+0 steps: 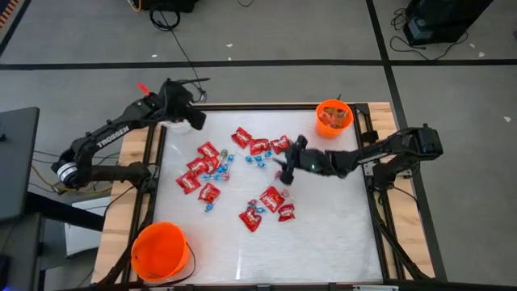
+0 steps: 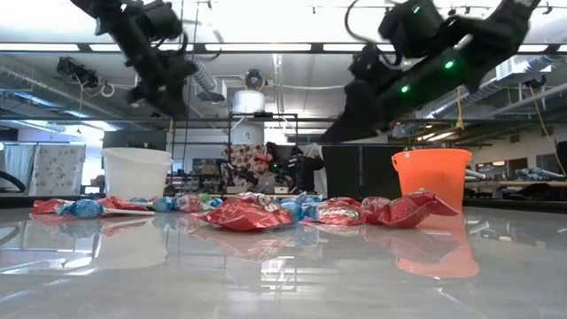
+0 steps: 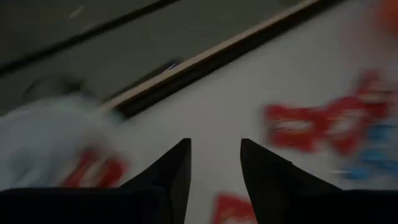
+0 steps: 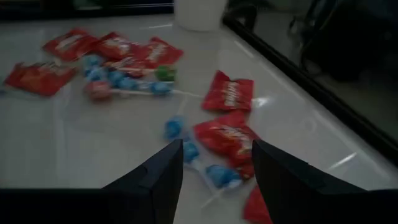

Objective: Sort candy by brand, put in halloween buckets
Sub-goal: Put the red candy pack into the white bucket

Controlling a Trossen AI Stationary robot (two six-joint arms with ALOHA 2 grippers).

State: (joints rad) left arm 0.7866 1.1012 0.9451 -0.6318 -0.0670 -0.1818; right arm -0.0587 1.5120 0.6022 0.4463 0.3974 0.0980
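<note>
Candy lies spread over the white table: red packets (image 1: pixel 208 152) (image 4: pixel 227 134), small blue-wrapped pieces (image 1: pixel 222 170) (image 4: pixel 176 127) and sweets on sticks (image 4: pixel 124 87). The white bucket (image 2: pixel 135 173) stands at the far left corner, and my left gripper (image 1: pixel 194 120) (image 3: pixel 214 180) hangs open above and beside it with nothing between its fingers. My right gripper (image 1: pixel 284 171) (image 4: pixel 217 180) is open too, slanting down over the blue pieces and red packets at the far middle of the table and touching none. The small orange bucket (image 1: pixel 333 117) stands at the far right corner and holds some candy.
The larger orange bucket (image 1: pixel 160 250) stands at the near left corner. The table's dark frame and wooden rails (image 1: pixel 153 162) run along its sides. The near right part of the table (image 1: pixel 331 242) is bare.
</note>
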